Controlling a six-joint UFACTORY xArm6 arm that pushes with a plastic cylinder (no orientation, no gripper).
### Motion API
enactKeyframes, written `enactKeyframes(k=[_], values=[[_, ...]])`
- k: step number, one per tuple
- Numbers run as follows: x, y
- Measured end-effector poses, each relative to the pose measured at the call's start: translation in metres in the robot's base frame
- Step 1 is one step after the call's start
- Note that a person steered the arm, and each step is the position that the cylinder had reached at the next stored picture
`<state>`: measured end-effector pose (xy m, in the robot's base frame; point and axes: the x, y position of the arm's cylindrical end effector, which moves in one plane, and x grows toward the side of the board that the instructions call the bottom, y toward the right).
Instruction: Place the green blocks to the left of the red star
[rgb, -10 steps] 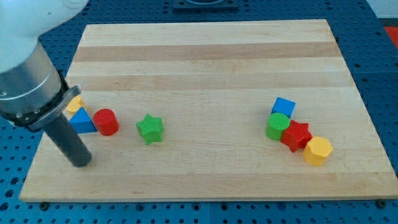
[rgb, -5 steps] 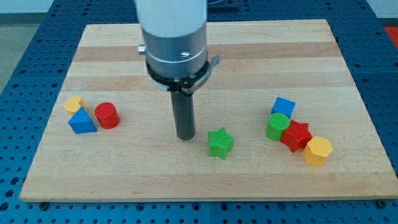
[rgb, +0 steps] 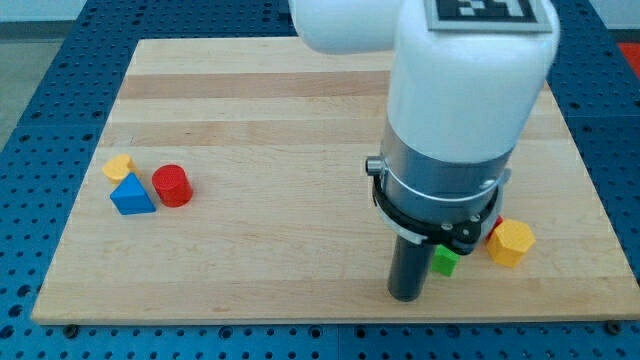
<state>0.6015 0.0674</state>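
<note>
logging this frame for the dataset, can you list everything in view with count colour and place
yellow block: 1, yellow, view's left, above the blue block
blue triangle: 1, blue, view's left, below the yellow block
red cylinder: 1, red, just right of the blue triangle
green block: 1 showing, green, mostly hidden by the arm, right of my tip; shape unclear
yellow hexagon: 1, yellow, view's right
red block: 1, a red sliver at the arm's edge, shape hidden
wooden board: 1, light wood, on a blue perforated table
my tip: dark rod end, near the board's bottom edge, left of the green block
</note>
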Motion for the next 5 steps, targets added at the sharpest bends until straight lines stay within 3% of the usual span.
enactKeyframes(k=[3,5], values=[[-0.023,0.021],[-0.008,-0.152]])
